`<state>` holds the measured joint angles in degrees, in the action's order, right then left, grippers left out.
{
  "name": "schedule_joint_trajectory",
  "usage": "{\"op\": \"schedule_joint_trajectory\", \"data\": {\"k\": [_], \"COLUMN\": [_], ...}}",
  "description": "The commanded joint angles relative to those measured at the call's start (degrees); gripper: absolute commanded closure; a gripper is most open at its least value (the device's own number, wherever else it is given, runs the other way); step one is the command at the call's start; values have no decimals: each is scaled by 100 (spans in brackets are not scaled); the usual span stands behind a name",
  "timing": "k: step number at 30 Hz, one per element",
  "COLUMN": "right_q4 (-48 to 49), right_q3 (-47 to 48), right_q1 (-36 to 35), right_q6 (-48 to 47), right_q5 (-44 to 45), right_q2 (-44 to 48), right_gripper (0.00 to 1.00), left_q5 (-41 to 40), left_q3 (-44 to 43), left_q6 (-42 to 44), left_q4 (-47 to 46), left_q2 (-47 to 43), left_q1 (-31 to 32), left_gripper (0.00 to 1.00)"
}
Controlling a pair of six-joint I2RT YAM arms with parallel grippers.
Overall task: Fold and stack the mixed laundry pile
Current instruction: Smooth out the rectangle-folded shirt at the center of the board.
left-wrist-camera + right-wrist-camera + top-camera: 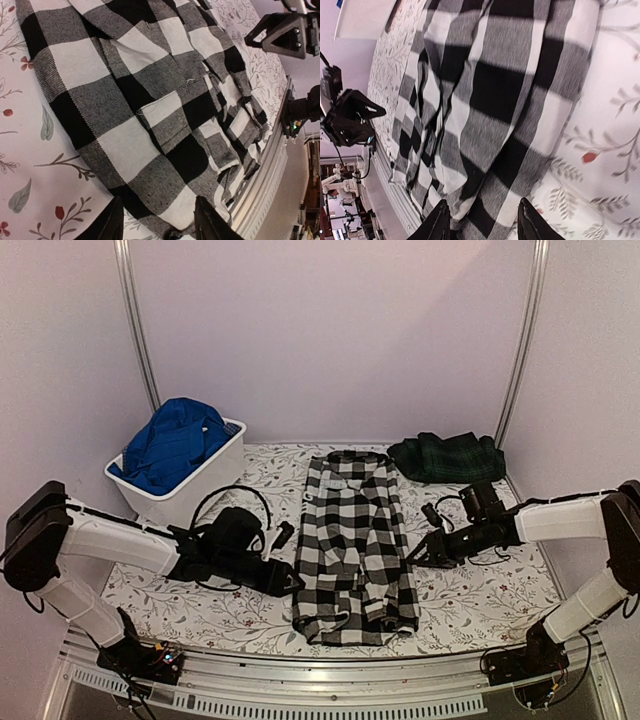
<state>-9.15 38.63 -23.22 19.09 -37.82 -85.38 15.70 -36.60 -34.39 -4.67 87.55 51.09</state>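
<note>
So the black-and-white checked flannel shirt (355,545) is lying flat in the middle of the white floral-print table cover (470,590). It's folded in lengthwise into a long narrow strip, with the collar end at the far side and the hem close to the near edge of the table. You can see overlapping layers and a sleeve cuff on top in the left wrist view. The left gripper (297,585) is down low at the shirt's left edge, toward the near end. From its own camera its two black fingers (112,222) are spread apart, with the edge of the fabric sitting in the gap between them, not pinched. Same deal on the other side: the right gripper (410,558) is at the shirt's right edge about halfway along. Its fingers (530,220) are apart too, straddling the checked cloth where it meets the table cover. Can't really tell if either set of tips is touching the table. The rest of the laundry is well away from all this. The bright blue cloth garment (175,445) is bunched up in the white plastic tub (190,498) at the far left, spilling a bit over the rim. The dark green-navy tartan garment (447,457) is lying rumpled at the far right, just beyond the shirt's collar end.
</note>
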Motion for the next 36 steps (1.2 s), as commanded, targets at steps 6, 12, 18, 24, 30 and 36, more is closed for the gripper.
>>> {"op": "schedule_joint_trajectory", "data": {"k": [6,12,18,24,30,36], "right_q4": [202,715,862,802,869,1025], "right_q3": [-1447,-1705,-1678,-1620,-1651,-1675], "right_q1": [-674,-820,-881,-877,-877,-877], "right_q6": [870,1100,1108,1027,1067,1061], "right_q5": [-142,-173,-278,-256,-285,-378], "right_q2": [1040,893,679,628,598,413], "right_gripper": [54,55,56,56,56,56], "left_q5": [156,-493,-1775,-2162,-2591,-2579], "left_q3": [920,379,-804,-1637,-1988,-2066], "left_q6": [-1326,-1107,-105,606,881,1077], "left_q4": [-734,-250,1560,2390,2757,2666], "left_q2": [-405,-168,192,1041,1501,1437], "left_q1": [630,1094,1519,1850,2096,2219], "left_gripper": [48,52,56,54,54,55]}}
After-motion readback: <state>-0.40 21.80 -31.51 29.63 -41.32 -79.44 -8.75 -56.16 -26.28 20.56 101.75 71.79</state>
